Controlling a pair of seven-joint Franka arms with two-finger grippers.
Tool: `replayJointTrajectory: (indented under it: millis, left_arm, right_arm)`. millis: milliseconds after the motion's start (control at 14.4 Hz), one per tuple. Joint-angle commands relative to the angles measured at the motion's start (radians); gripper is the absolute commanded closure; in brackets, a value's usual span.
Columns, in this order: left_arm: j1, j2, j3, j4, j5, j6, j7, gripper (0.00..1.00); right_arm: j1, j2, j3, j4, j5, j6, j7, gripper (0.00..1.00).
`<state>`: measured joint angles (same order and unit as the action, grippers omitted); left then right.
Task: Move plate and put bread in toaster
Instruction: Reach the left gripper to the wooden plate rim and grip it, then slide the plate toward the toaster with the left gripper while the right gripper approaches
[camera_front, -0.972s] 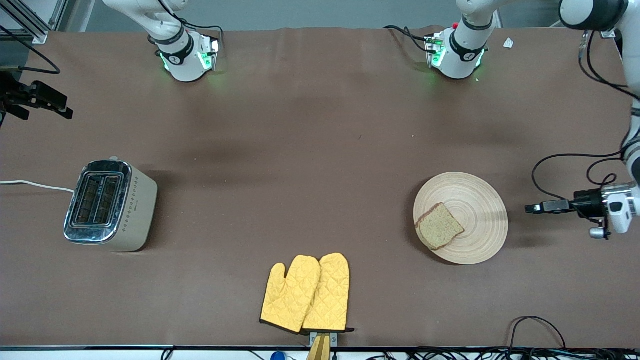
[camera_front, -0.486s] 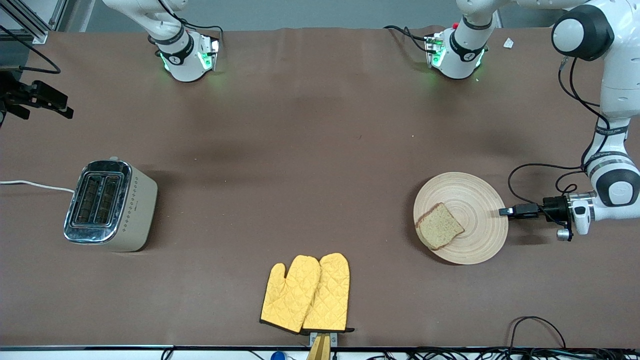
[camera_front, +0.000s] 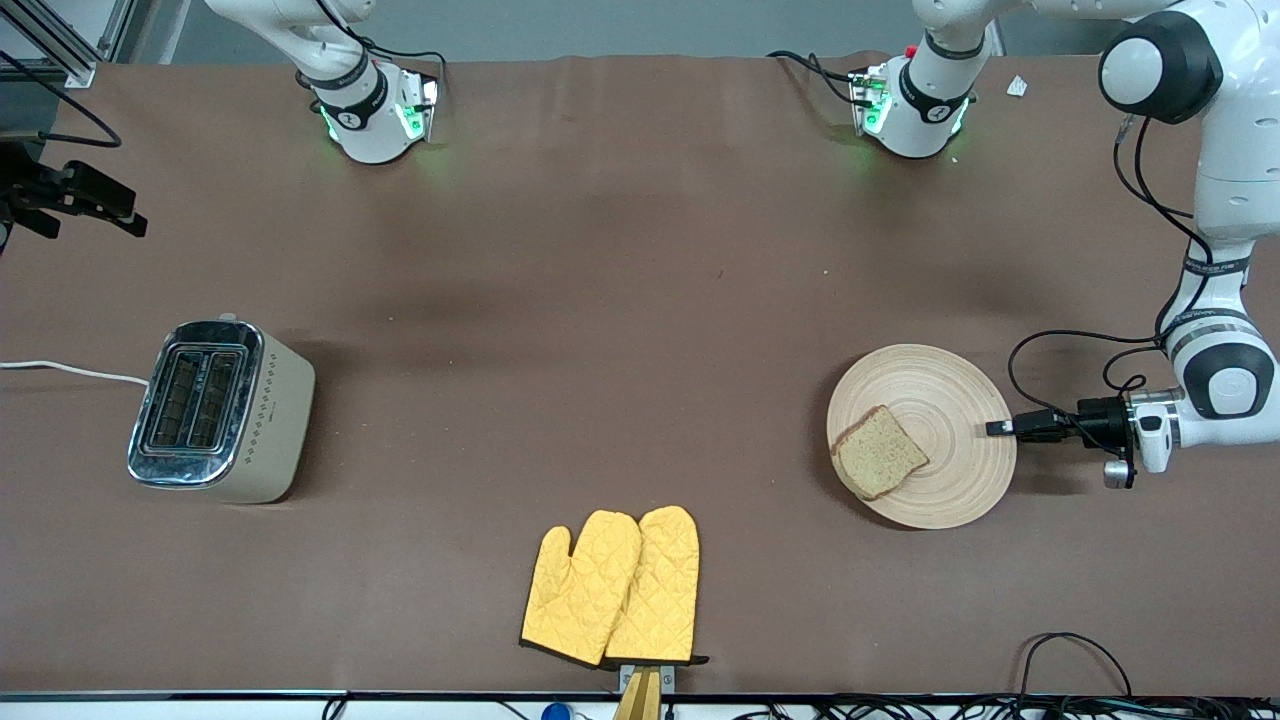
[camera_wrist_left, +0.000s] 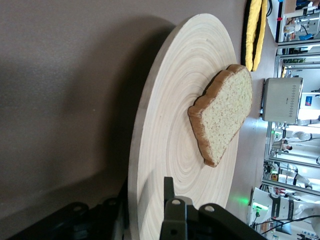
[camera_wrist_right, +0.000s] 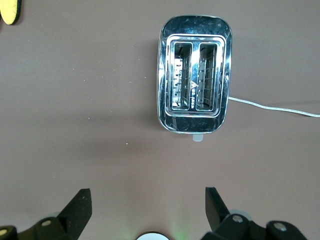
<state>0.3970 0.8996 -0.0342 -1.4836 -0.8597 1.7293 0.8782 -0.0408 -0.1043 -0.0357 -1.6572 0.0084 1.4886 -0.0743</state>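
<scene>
The light-wood plate (camera_front: 955, 395) lies toward the left arm's end of the table, with the brown bread slice (camera_front: 880, 452) on the side of it that faces the toaster. My left gripper (camera_front: 995, 428) reaches in level at the plate's rim (camera_wrist_left: 137, 150). Its jaws stand narrow, one above and one under the rim, open with a thin shadowed gap over the wood. The bread (camera_wrist_left: 225, 117) lies untouched. The beige toaster (camera_front: 215, 410) stands at the right arm's end, slots up. My right gripper (camera_wrist_right: 145, 200) hangs wide open and empty above the table, with the toaster (camera_wrist_right: 195, 95) in its view.
A pair of yellow oven mitts (camera_front: 615, 585) lies near the table's front edge, between toaster and plate. The toaster's white cord (camera_front: 70, 370) runs off the table's end. Black cables (camera_front: 1075, 650) loop at the front corner near the left arm.
My left gripper has slid in from the table's end to the plate's rim, and its jaws have narrowed around it. Plate, bread and right arm have not moved.
</scene>
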Motion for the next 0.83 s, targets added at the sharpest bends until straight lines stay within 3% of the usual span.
replayJointTrajectory:
  millis: [0,417,764]
  left_arm:
    - [0.000,0.016,-0.001,0.016,-0.015,-0.008,0.053,0.75]
    - [0.002,0.015,-0.053,0.020,-0.012,-0.013,0.073,0.96]
    - [0.005,-0.001,-0.128,0.022,-0.031,-0.013,0.085,0.99]
  right_arm:
    - [0.018,-0.017,-0.004,-0.006,0.012,-0.002,-0.007,0.00]
    - [0.048,-0.014,-0.003,0.033,0.025,0.002,-0.005,0.00]
    - [0.048,-0.008,-0.004,0.036,0.054,-0.001,-0.009,0.00]
